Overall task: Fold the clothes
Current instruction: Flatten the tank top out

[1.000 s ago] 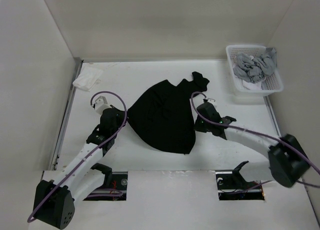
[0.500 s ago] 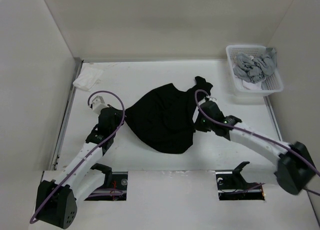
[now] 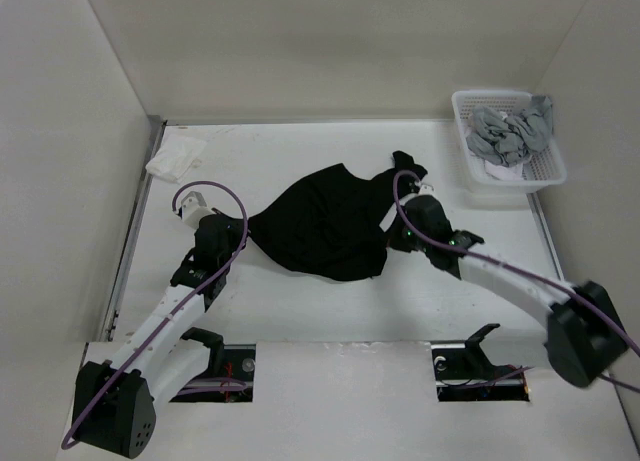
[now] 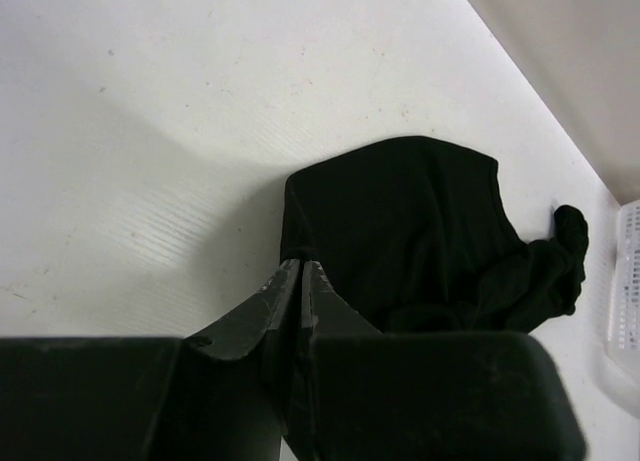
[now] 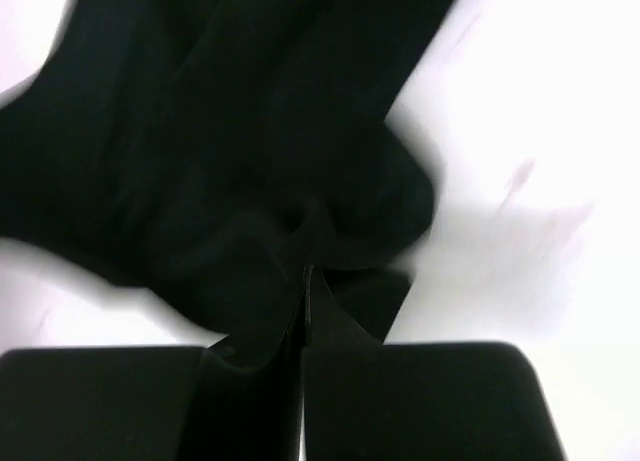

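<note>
Only the top view takes in the whole black garment (image 3: 325, 221), a rumpled fan shape lying mid-table between the arms, and the slotted plastic basket (image 3: 497, 193) of grey garments (image 3: 512, 131) at the far right. In the left wrist view, the left gripper (image 4: 302, 267) pinches a corner of thin matte fabric. The blurred right wrist view shows the right gripper (image 5: 305, 277) clamped on a bunched fold.

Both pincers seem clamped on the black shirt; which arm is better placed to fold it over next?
Probably left: the left pincer is shut on an outer corner of the black shirt, bare table beside it; the right pincer grips a bunched part.
</note>
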Motion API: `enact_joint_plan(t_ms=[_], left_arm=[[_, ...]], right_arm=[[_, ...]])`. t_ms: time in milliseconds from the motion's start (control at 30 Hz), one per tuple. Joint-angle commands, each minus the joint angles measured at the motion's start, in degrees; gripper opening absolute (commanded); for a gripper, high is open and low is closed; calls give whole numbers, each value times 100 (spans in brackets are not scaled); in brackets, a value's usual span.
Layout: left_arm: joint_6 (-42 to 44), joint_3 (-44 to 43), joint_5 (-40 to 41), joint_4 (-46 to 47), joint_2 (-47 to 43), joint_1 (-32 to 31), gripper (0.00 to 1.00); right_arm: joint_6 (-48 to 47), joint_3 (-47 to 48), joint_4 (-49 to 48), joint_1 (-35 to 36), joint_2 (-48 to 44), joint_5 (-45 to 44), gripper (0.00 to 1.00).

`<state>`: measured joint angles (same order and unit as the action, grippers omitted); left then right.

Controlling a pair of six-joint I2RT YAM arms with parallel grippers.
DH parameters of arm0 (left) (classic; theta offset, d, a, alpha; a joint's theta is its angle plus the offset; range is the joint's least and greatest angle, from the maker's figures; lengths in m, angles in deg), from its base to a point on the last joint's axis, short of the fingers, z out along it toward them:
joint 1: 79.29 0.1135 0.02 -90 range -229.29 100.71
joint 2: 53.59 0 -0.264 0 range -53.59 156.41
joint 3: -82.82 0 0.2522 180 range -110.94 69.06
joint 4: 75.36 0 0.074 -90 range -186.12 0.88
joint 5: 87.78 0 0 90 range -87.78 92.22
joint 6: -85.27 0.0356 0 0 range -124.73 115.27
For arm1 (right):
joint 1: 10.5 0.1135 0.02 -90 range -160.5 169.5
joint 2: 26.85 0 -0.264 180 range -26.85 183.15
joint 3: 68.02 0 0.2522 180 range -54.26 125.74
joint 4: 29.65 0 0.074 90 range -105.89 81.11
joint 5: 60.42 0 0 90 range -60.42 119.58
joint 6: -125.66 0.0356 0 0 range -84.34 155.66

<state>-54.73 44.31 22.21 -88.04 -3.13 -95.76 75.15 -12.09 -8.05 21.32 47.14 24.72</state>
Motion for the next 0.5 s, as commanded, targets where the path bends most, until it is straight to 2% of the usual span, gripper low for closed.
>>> enact_joint_plan(t_ms=[0,100,200,300,367,400,467], left_arm=[[-19,-197,75,208,-291,-36,3],[-1,-284,84,173,-317,-71,3],[-27,-241,102,208,-300,-115,3],[-19,-214,102,217,-247,-124,3],[16,-127,163,217,-256,-80,3],[25,-118,163,217,-230,-63,3],[25,-74,163,234,-142,-45,3]], right_arm=[[1025,-851,1316,1164,-2160,-524,0],[1465,-546,2658,1778,-3345,-962,0],[1317,-420,2645,1850,-3305,-955,0],[983,-649,1899,1412,-2383,-631,0],[650,-798,708,842,-1297,-280,0],[622,-798,537,770,-1126,-226,0],[377,-563,-227,270,-22,19,0]])
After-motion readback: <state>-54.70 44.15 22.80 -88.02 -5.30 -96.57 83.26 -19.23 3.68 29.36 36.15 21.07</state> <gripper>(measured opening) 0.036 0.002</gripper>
